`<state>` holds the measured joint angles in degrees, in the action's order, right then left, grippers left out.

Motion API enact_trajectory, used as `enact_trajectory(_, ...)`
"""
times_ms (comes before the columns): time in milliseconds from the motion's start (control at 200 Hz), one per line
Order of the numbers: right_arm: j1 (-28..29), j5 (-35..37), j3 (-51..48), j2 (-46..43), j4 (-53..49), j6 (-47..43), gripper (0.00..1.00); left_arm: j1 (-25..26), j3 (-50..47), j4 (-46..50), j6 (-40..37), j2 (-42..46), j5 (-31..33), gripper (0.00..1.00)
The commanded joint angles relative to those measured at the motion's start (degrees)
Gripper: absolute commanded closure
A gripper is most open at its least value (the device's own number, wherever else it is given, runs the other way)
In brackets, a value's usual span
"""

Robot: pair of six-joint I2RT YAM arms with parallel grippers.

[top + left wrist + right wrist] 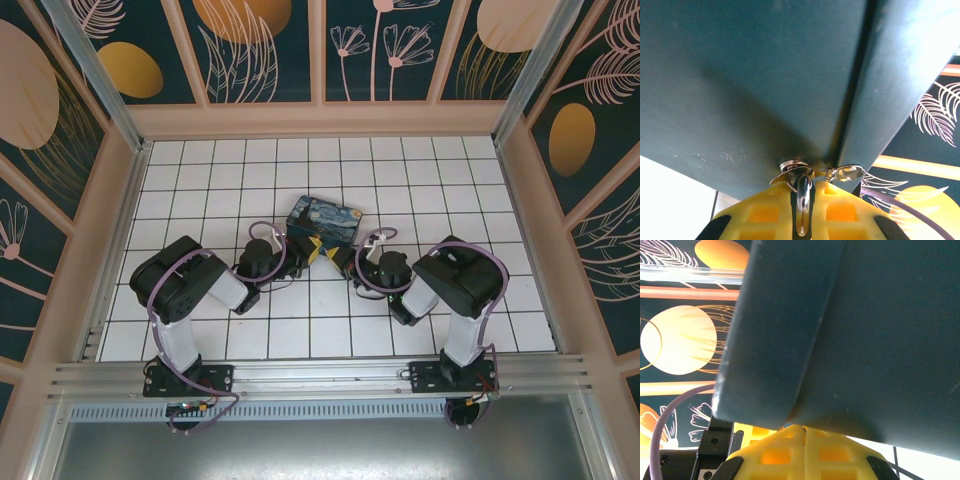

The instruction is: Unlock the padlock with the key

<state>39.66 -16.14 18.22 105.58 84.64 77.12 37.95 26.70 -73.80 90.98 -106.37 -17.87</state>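
My left gripper (pixel 803 220) is shut on a shiny silvery metal loop (pixel 803 197) at the bottom front corner of a dark teal box (pixel 750 75). I cannot tell whether the loop is the padlock's shackle; no blue padlock body shows. Above the loop sits a metal clasp (pixel 794 167). A small flat metal tab (pixel 847 173) hangs off it on a link and may be the key. My right gripper (pixel 804 432) is shut, its yellow fingertips against the same box (pixel 865 330). In the top view both grippers, left (pixel 312 250) and right (pixel 340 258), meet at the painted box (pixel 325 220).
The box stands mid-floor on white tiles (pixel 330 320), inside pink-framed walls (pixel 125 190) with dark floral panels. Both arms bend in from their bases (pixel 190 378) at the near rail. Purple cables loop by the wrists (pixel 265 232).
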Motion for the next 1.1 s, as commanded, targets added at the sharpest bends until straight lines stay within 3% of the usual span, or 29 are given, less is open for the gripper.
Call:
enact_trajectory(0,-0.2,-4.3,3.8,-1.8,4.0,-1.1,1.0,2.4,0.2,-4.9,0.1,0.2,-9.0,1.0)
enact_trajectory(606,-3.0,-7.1,12.1,-9.6,-28.4,-19.8,1.0,2.4,2.0,2.9,-5.8,1.3,-10.4,1.0)
enact_trajectory(871,-5.3,-11.4,12.6,-8.2,-24.2,-16.5,1.0,2.4,2.9,4.1,-7.1,1.0,-11.7,1.0)
enact_trajectory(1096,-7.9,-17.1,11.0,-4.2,-11.0,-5.9,1.0,2.5,3.4,7.9,-9.5,1.7,-12.3,1.0)
